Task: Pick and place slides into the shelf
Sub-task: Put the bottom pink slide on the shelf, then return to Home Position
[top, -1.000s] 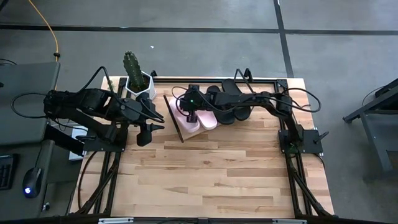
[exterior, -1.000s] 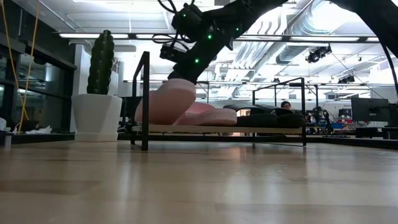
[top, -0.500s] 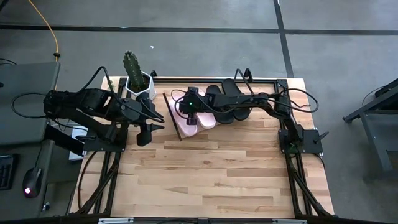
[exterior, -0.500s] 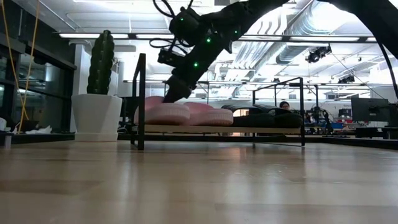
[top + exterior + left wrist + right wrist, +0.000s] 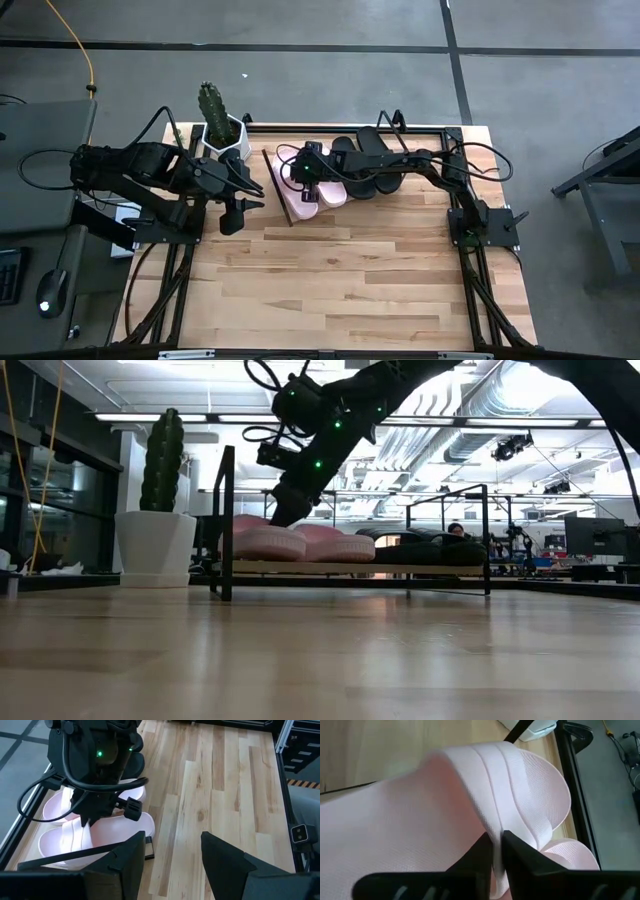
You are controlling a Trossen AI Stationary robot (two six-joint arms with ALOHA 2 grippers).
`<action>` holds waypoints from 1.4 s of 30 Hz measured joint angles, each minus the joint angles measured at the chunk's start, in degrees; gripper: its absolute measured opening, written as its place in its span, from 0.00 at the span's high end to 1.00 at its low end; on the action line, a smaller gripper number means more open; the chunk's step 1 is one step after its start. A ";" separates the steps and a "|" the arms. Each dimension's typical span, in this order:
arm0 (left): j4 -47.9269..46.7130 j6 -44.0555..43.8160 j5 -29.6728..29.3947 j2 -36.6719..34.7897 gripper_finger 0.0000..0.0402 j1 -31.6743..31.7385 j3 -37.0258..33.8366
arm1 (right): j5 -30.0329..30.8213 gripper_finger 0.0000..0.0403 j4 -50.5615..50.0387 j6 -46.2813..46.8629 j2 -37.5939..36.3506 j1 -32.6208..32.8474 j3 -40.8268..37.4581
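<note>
Two pink slides lie side by side on the shelf (image 5: 350, 568) at the table's far side. The left one (image 5: 297, 195) (image 5: 265, 542) has my right gripper (image 5: 496, 847) (image 5: 285, 512) shut on its strap. The other pink slide (image 5: 336, 193) and the two black slides (image 5: 372, 178) (image 5: 430, 550) rest sole-down on the board to its right. My left gripper (image 5: 243, 207) (image 5: 172, 855) hangs open above the table, left of the shelf, with nothing between its fingers. My right gripper pinches the ribbed edge of the pink slide's strap (image 5: 495, 827) between its two fingers. The fingers slant down onto it from the table's right side. The slide lies flat, sole on the shelf's board (image 5: 300, 567).
A cactus in a white pot (image 5: 222, 135) (image 5: 158, 545) stands just left of the shelf at the far left corner. The shelf's black end post (image 5: 228, 520) rises beside the held slide. Bare wooden tabletop (image 5: 340, 280) stretches toward the near edge.
My right gripper has sunk toward the shelf with the pink slide. The slide stood tipped up on the board a second ago; it has come down and now lies flat beside the other pink slide. The left arm has kept still.
</note>
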 joint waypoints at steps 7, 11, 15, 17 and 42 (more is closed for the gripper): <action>0.02 0.00 -0.01 -0.02 0.56 0.00 0.01 | -0.49 0.84 -0.33 -0.38 0.00 0.35 -0.07; 0.00 0.00 -0.02 0.00 0.56 -0.02 0.00 | -0.37 0.77 -0.45 -1.45 0.07 0.86 -0.13; 0.00 0.00 -0.02 -0.01 0.56 0.00 0.00 | 1.92 0.70 -0.66 -2.48 0.11 1.78 -0.17; 0.00 0.00 -0.02 0.00 0.56 0.00 0.00 | 3.90 0.66 -0.76 -2.54 0.15 2.34 -0.22; 0.02 0.00 -0.02 -0.01 0.56 0.00 0.00 | 9.61 0.53 -2.48 -2.45 -3.54 7.19 -0.39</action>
